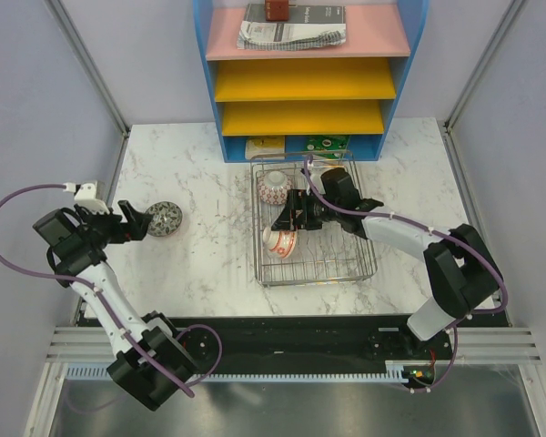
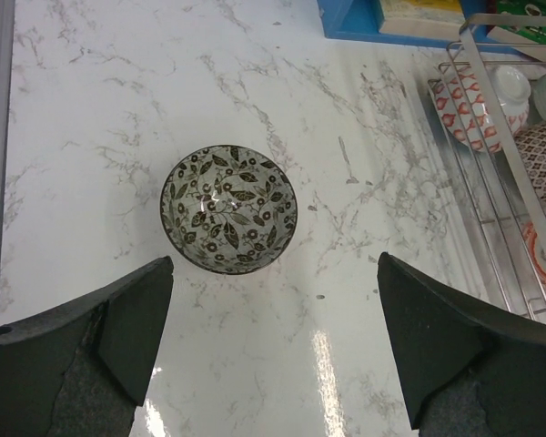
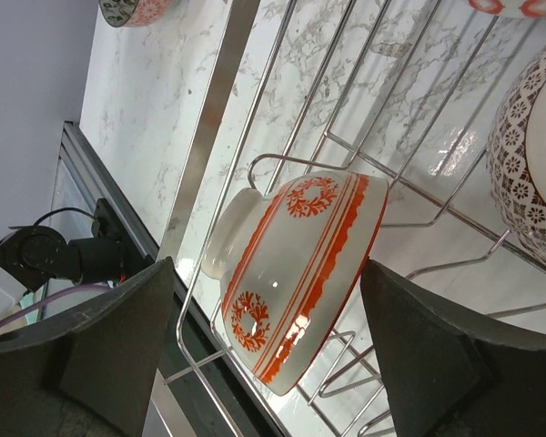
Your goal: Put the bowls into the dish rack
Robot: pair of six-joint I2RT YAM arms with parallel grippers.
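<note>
A grey-brown leaf-patterned bowl (image 1: 165,218) stands upright on the marble table, left of the dish rack (image 1: 365,266). My left gripper (image 1: 135,219) is open and empty, just left of it; in the left wrist view the bowl (image 2: 228,208) lies ahead of the gripper (image 2: 273,341), apart from it. A white bowl with red bands (image 1: 280,242) leans on its side in the rack. My right gripper (image 1: 289,217) is open above it, its fingers (image 3: 109,346) apart on either side of the bowl (image 3: 300,259). A red-orange patterned bowl (image 1: 274,187) sits at the rack's far left.
The blue-framed shelf unit (image 1: 300,82) with yellow and pink trays stands behind the rack. More bowls show in the rack in the left wrist view (image 2: 541,159), and a lattice-patterned one in the right wrist view (image 3: 537,155). The rack's rim bar (image 3: 229,91) runs beside the banded bowl.
</note>
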